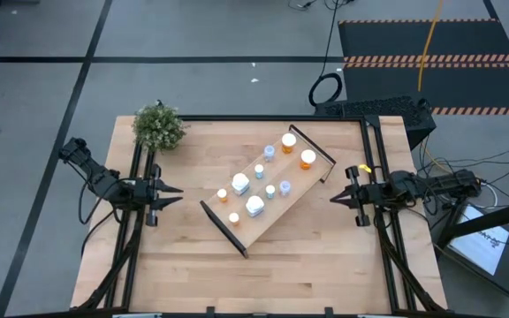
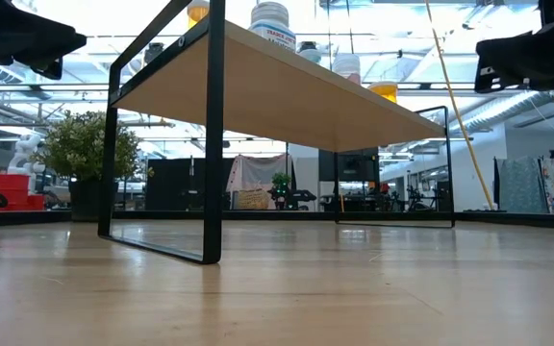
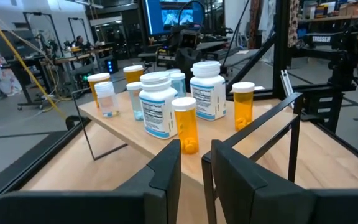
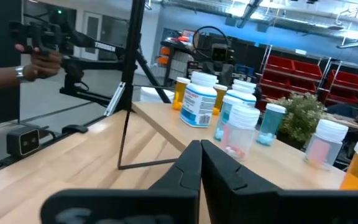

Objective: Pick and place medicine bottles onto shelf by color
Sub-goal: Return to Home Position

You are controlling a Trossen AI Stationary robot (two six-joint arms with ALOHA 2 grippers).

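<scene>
- The shelf (image 1: 274, 210) lies at a slant in the middle of the table (image 1: 325, 265), with a black bracket at each short end. We count ten medicine bottles (image 1: 254, 206) standing upright on it, all with white caps.
- At the end nearer the right arm, two larger orange bottles (image 1: 307, 159) stand side by side. At the opposite end, two small orange bottles (image 1: 234, 217) stand in line just inside the bracket.
- Two big white bottles (image 1: 240, 185) stand next to the small orange pair. Four small pale bottles (image 1: 270, 190), some of them bluish, fill the stretch up to the larger orange pair.
- The left gripper (image 1: 177, 194) hangs beside the shelf's left end, apart from it and pointing toward it. In its wrist view we see its fingers (image 3: 166, 168) parted by a narrow gap, with nothing between them.
- The right gripper (image 1: 334, 197) hangs off the shelf's other end, also clear of it. Its fingers (image 4: 188, 162) are pressed together and empty.
- In the low view we see both grippers up in the top corners, high above the tabletop and above the board.
- A small green plant (image 1: 159, 126) stands at the table's far left corner.
- Beyond the table, the right wrist view shows a person's hand (image 4: 39, 61) on a dark device.
</scene>
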